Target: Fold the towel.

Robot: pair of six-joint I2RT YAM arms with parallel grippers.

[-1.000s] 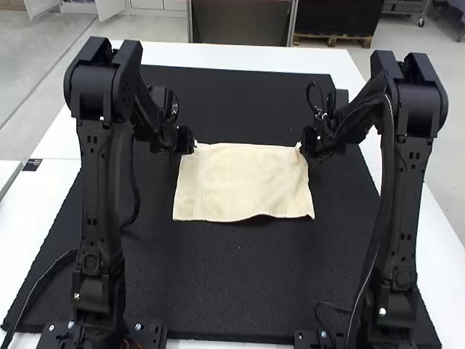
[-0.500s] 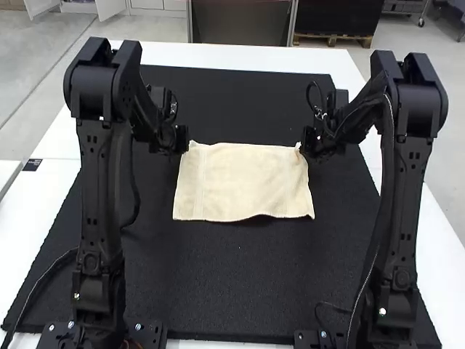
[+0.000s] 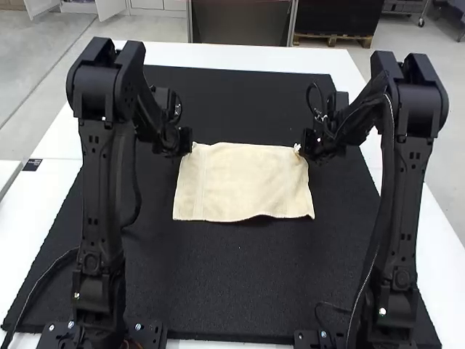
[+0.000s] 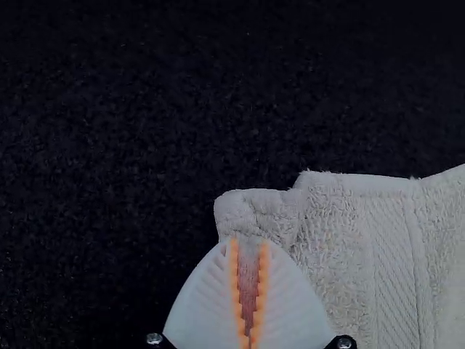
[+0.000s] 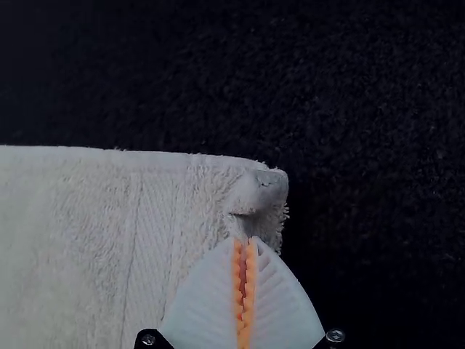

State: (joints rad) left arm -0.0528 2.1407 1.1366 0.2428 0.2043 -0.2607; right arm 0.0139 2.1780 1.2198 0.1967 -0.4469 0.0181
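Note:
The cream towel (image 3: 243, 182) lies spread, nearly flat, with its far corners between the arms. At its far left corner is my left gripper (image 3: 191, 145); my right gripper (image 3: 298, 147) is at the far right corner. In the left wrist view, the left gripper (image 4: 248, 243) is shut on the corner of the towel (image 4: 349, 254), which puckers at the fingertips. In the right wrist view, the right gripper (image 5: 244, 243) pinches the other corner of the towel (image 5: 94, 233), where a small knob of cloth bulges up past the tips.
A black mat (image 3: 240, 283) lies under the towel on the white table (image 3: 207, 54). The two arms stand on either side of the towel, and cables hang beside them.
My left arm has shifted slightly to the right over the last half second, its gripper staying by the towel's corner. The right arm and the towel's spread look nearly unchanged.

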